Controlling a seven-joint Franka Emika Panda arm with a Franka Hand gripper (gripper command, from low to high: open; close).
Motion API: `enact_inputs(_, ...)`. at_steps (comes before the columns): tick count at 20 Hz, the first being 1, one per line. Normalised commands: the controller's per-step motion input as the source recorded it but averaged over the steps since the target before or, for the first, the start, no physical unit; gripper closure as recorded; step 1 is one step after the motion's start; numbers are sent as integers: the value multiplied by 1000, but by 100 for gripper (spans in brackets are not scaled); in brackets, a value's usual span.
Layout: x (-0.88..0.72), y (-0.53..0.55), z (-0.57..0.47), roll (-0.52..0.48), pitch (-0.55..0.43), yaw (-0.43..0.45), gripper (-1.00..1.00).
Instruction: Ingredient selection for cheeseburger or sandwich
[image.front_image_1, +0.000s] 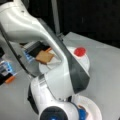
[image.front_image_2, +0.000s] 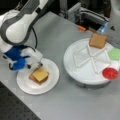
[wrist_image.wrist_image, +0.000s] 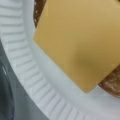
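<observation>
On the white paper plate (image.front_image_2: 51, 82) lies the sandwich stack (image.front_image_2: 38, 75): a yellow-orange cheese square (wrist_image.wrist_image: 80, 42) on top, with dark brown edges (wrist_image.wrist_image: 111, 81) showing beneath it. My gripper (image.front_image_2: 37, 66) hangs just above the stack's upper-left corner, touching nothing that I can see. No fingers appear in the wrist view. The other ingredients rest on the round divided tray (image.front_image_2: 82, 72): a brown toast slice (image.front_image_2: 98, 40) (image.front_image_1: 45, 57), green lettuce (image.front_image_2: 115, 53) and a red disc (image.front_image_2: 110, 73) (image.front_image_1: 80, 51).
The arm's white and grey links (image.front_image_1: 57, 65) block much of a front view, hiding most of the plate (image.front_image_1: 93, 107). Dark equipment with an orange part (image.front_image_2: 81, 28) stands behind the tray. A blue-and-orange item (image.front_image_1: 8, 72) sits at a front view's left.
</observation>
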Motion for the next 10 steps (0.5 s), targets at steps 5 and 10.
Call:
enact_inputs(5,-414,584,421,-396,37,-109,-100)
enact_inputs(10,-561,606,337,-511,-29,-98,-100)
